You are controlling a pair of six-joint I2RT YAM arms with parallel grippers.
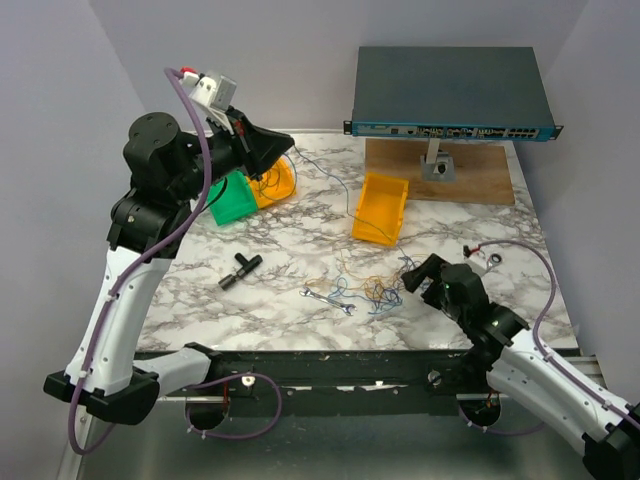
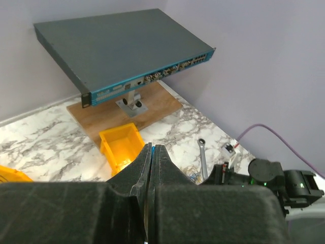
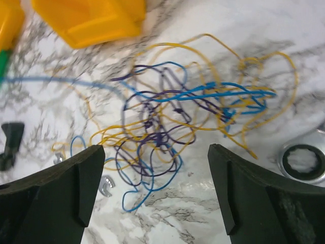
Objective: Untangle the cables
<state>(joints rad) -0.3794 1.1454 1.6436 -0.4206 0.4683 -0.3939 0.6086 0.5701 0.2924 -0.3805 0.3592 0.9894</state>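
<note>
Left jaws are pressed tight together, held high over the back-left of the table (image 1: 300,245). From my top view a blue strand (image 1: 340,192) hangs slack from their tips down toward the tangle, so I read them as clamped on that strand. Right jaws stand wide apart and hold nothing; they hang low, just above the cables (image 3: 167,122), with one finger on either side of the heap in the right wrist view.

The cables lie on the marble table near its front edge. They sit in front of the loose yellow bin (image 1: 381,207), between the black T-shaped piece (image 1: 240,269) and the right arm (image 1: 470,300). It is a loose knot of blue, yellow and dark purple loops, crossing over each other many times.

A green bin (image 1: 232,198) and a second yellow bin (image 1: 280,183) sit under the left jaws. The network switch (image 1: 450,90) stands on its wooden board (image 1: 470,180) at the back right. A silver wrench (image 2: 202,157) lies beside the right arm.
</note>
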